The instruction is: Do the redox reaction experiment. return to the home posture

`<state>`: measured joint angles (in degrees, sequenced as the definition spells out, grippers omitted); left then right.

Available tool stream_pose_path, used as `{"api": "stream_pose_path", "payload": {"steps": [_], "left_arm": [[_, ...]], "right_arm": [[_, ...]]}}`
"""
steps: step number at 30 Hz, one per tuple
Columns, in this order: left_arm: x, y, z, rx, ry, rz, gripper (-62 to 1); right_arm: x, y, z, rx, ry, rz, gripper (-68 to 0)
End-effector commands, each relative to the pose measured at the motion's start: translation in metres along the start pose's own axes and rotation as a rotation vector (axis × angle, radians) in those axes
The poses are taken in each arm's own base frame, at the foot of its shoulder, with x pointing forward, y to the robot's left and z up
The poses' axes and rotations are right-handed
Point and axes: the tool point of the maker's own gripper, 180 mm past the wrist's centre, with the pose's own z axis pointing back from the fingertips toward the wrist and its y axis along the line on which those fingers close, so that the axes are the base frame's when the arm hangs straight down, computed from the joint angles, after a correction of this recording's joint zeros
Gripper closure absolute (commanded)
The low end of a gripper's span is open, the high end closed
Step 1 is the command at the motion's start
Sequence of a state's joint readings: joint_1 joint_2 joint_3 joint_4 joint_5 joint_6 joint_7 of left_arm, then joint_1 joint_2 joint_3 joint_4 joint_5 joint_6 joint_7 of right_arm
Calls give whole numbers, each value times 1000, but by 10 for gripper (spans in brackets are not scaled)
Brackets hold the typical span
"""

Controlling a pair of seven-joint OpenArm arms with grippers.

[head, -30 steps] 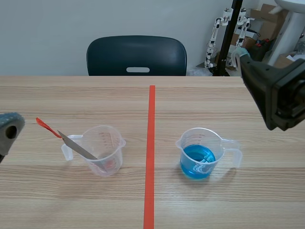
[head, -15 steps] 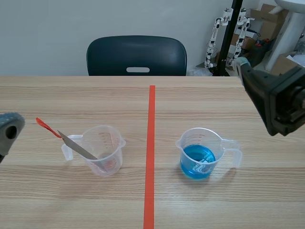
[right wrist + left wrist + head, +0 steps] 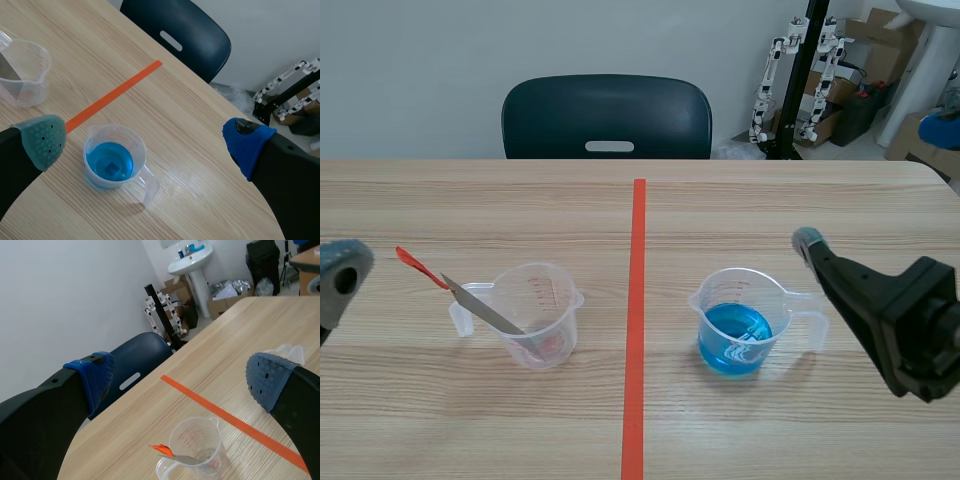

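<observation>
Fingers [image 3: 92, 377] of the left gripper [image 3: 180, 380] are spread wide. Nothing is held or touched between them, and the clear beaker [image 3: 197, 445] is seen ahead of the gap and under it. Fingers [image 3: 45, 142] of the right gripper [image 3: 145, 142] are likewise set far apart with nothing gripped. The beaker of blue liquid [image 3: 114, 159] lies under and just ahead of them, untouched.

In the scene view the right gripper is found at three o'clock of the beaker of blue liquid, near its handle but apart from it, as far as can be judged. The left gripper is seen at nine o'clock of the clear beaker, well apart from it. The clear beaker is placed at nine o'clock of the blue one, across the orange-red tape line [image 3: 638, 300]. A spatula [image 3: 480, 308] is leaned inside it, with its red end pointed out toward ten o'clock. Both beakers are stood upright on the worktop [image 3: 770, 200], and a dark chair [image 3: 607, 115] is seen at twelve o'clock beyond its far edge.

No vessel or tool is held, but whether the experiment itself is finished or still ahead cannot be told. Whether the home posture is reached cannot be told either.
</observation>
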<state>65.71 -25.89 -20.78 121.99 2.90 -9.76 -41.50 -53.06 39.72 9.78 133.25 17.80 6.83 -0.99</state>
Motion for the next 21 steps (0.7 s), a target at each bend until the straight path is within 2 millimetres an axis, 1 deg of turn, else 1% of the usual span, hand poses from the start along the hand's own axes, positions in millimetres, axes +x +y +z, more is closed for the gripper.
{"api": "stream_pose_path", "payload": {"steps": [1,6,11,21], "left_arm": [[9,-3,-3,-14,-31,-24,-550],[8,-5,-3,-28,-26,-36,-550],[5,-12,-3,-68,-10,-77,-550],[4,-12,-3,-68,-9,-77,-550]], "right_arm": [[8,-4,0,-10,-25,17,-679],[7,-5,-1,-11,-21,21,-679],[7,-5,-1,-13,-16,52,-679],[6,-5,-1,-13,-16,58,-679]]}}
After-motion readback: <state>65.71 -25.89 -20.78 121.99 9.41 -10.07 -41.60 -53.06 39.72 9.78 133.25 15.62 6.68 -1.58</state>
